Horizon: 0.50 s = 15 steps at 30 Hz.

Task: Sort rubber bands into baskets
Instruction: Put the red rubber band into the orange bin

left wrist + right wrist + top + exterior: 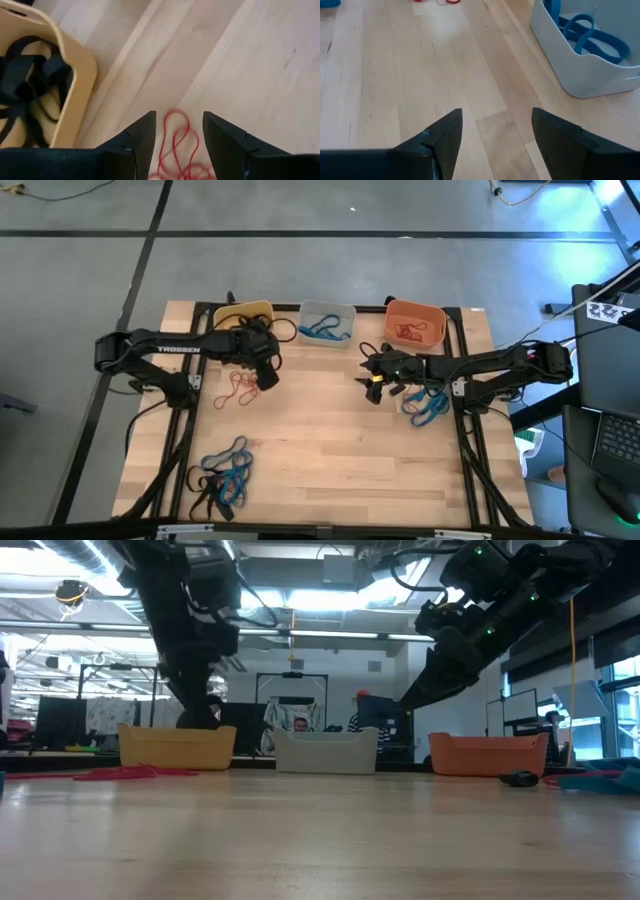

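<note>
Three baskets stand in a row at the table's far edge: yellow [245, 315] with black bands [30, 85], pale grey [327, 322] with blue bands [585, 30], and orange [415, 323] with red-orange bands. My left gripper [179, 117] is open just in front of the yellow basket, over loose red-orange bands [180, 145] that lie on the table [238, 388]. My right gripper [496, 112] is open and empty over bare wood in front of the gap between the grey and orange baskets [372, 375].
A heap of blue and black bands [225, 475] lies at the near left. More blue bands [428, 405] lie under my right arm at the right. A dark frame [190, 420] rims the table. The middle of the table is bare wood.
</note>
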Tool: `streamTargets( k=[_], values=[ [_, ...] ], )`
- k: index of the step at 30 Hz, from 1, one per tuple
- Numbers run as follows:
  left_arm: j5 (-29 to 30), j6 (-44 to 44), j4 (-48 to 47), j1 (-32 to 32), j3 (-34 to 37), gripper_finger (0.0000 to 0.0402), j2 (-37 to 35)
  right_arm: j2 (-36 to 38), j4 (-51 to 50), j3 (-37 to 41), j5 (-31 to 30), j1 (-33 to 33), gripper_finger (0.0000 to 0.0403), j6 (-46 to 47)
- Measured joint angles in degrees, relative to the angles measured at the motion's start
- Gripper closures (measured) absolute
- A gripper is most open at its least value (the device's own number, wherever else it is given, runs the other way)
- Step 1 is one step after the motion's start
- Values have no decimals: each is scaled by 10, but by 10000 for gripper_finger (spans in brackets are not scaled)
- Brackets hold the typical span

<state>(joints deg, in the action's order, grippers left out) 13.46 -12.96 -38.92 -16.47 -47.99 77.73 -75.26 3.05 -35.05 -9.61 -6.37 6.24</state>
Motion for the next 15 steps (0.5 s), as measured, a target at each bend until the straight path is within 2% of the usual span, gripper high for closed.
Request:
streamTargets(
  k=[6,15],
  values=[
    [1,-8,30,-2,30,243,20,0,2,0,0,0,166,0],
    [1,-8,50,-5,36,243,71,0,1,0,-1,0,166,0]
  ],
)
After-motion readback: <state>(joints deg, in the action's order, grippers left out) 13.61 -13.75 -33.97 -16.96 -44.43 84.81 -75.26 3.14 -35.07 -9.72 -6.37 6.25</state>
